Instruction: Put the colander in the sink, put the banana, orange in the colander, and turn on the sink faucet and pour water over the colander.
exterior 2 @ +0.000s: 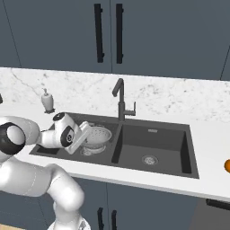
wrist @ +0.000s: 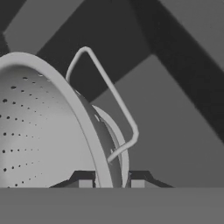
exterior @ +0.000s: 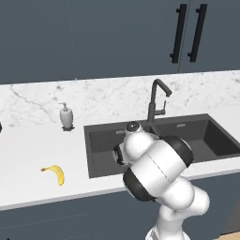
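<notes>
gripper: the two-finger gripper [wrist: 111, 183] is clamped as tight as it goes on the rim of the small round silver-grey perforated metal colander [wrist: 43, 127], one dark tip on each side of the wall.
colander: it sits low in the left basin of the large dark grey double-basin sink [exterior 2: 155, 155], over the round steel drain; whether its base ring touches the floor cannot be told.
key relation: the colander lies straight ahead of the gripper, rim edge-on between the tips, a thin wire side handle [wrist: 111, 98] just beyond them.
step: judged as placing the colander; letting go is next.
banana: the small curved yellow banana [exterior: 55, 173] lies on the white counter, well to the left of the sink, long axis running roughly front to back.
orange: the small round orange fruit [exterior 2: 227, 165] sits far right of the sink.
faucet: the tall dark grey squared gooseneck faucet [exterior 2: 120, 99] stands behind the divider, no stream seen.
</notes>
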